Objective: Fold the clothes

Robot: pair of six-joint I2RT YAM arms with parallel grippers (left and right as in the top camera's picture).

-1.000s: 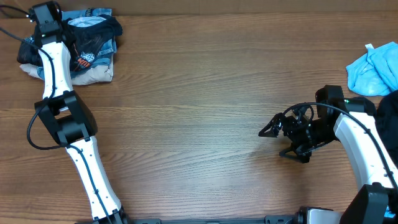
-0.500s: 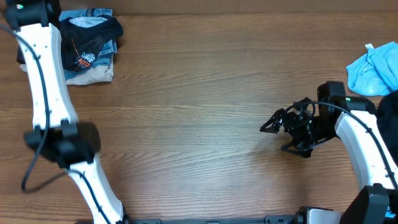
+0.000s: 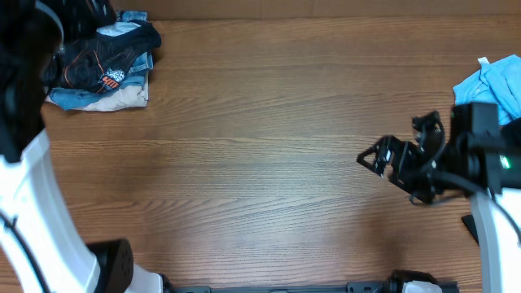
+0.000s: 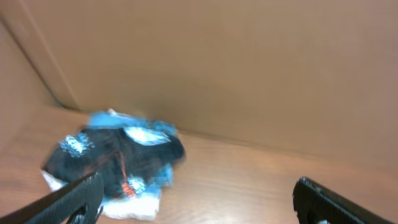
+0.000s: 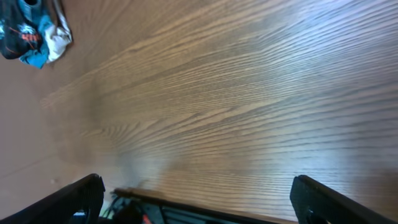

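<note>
We see the clothes (image 3: 106,65) heaped in the far left corner of the table (image 3: 260,163), close to its back edge, and a light blue cloth (image 3: 492,89) at the right edge. Our left gripper (image 4: 199,208) is raised high above the table with its fingers spread wide and nothing between them. Our right gripper (image 5: 199,202) hovers right of centre, just as wide apart, and a broad stretch of wood lies between the two.

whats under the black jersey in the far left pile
Under the black logo jersey, a blue fabric layer and a cream piece at the bottom peek out. Whatever lies between is covered, and the white left arm hides the pile's left side.
</note>
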